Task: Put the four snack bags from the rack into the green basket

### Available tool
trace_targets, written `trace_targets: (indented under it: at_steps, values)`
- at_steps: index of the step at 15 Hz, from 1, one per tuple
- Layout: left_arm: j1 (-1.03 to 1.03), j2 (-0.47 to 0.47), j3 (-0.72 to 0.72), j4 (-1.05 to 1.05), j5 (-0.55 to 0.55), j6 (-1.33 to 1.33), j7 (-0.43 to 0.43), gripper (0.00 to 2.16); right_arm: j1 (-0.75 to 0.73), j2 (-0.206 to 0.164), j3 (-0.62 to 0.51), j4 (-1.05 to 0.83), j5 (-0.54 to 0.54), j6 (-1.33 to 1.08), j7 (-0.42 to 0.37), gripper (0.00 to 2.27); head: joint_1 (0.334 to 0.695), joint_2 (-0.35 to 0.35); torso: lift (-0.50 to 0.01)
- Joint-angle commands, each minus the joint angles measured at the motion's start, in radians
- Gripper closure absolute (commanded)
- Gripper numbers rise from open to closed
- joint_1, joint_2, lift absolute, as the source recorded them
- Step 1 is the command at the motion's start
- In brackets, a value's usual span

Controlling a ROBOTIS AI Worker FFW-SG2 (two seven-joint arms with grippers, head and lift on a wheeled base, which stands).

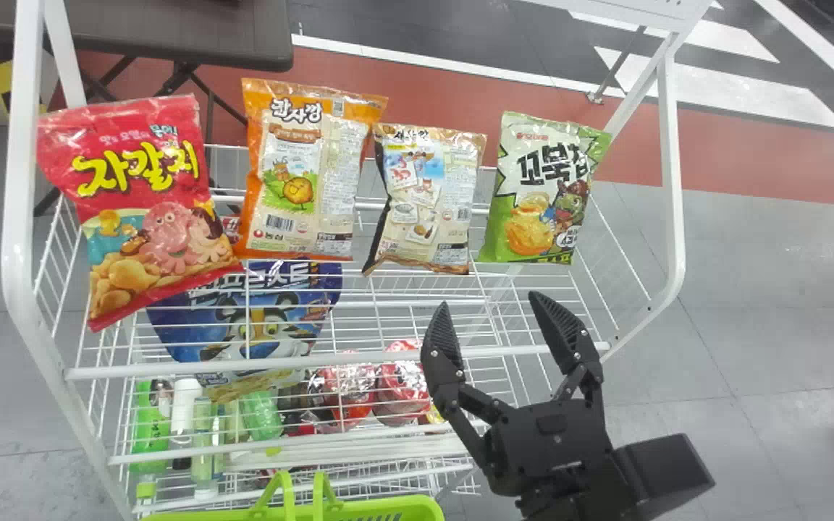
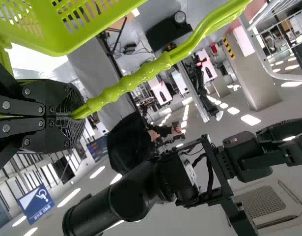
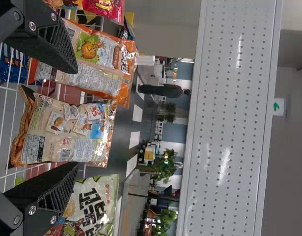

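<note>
The right pincer (image 1: 488,298) stands open before the tan snack bag (image 1: 428,199) on the rack (image 1: 19,239), probably light, crushable and slippery, better held gently around its middle, while the left pincer (image 2: 78,116) grips the basket handle (image 2: 126,85).

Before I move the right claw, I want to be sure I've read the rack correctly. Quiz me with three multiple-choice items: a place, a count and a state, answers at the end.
1. Where in the rack's top row is the red bag?
A) far right
B) in the middle
C) far left

2. How many snack bags make up that row?
A) four
B) two
C) six

3. How is the right claw?
A) shut on a bag
B) open and empty
C) shut and empty

Answers:
1 C: in the head view, every other bag in the row is to its right.
2 A: one each mainly red, orange, beige and green.
3 B: its fingertips are spread, with nothing gripped.
</note>
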Motion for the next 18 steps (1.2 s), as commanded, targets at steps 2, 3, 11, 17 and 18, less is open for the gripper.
trace_targets:
  at_steps: [2, 3, 11, 17, 18]
  values:
    - [0.000, 0.000, 0.000, -0.003, 0.000, 0.000, -0.001, 2.13, 0.000, 0.000, 0.000, 0.000, 0.000, 0.000, 0.000, 0.17, 0.695, -0.350, -0.006]
    - [0.002, 0.002, 0.000, -0.003, 0.000, 0.000, -0.001, 2.13, 0.000, -0.002, 0.000, 0.000, 0.000, -0.003, 0.000, 0.17, 0.695, -0.350, -0.006]
    - [0.004, 0.002, 0.005, -0.002, 0.002, -0.003, -0.007, 2.13, 0.002, 0.000, -0.010, 0.000, -0.005, -0.003, 0.000, 0.17, 0.695, -0.350, -0.006]
    - [0.004, 0.000, 0.009, 0.000, 0.002, -0.006, -0.006, 2.13, -0.002, 0.000, -0.014, 0.003, -0.006, -0.003, 0.000, 0.17, 0.695, -0.350, -0.006]
    - [0.004, -0.001, 0.011, 0.003, 0.003, -0.009, -0.001, 2.13, -0.003, 0.000, -0.014, 0.005, -0.006, -0.003, 0.000, 0.17, 0.695, -0.350, -0.006]
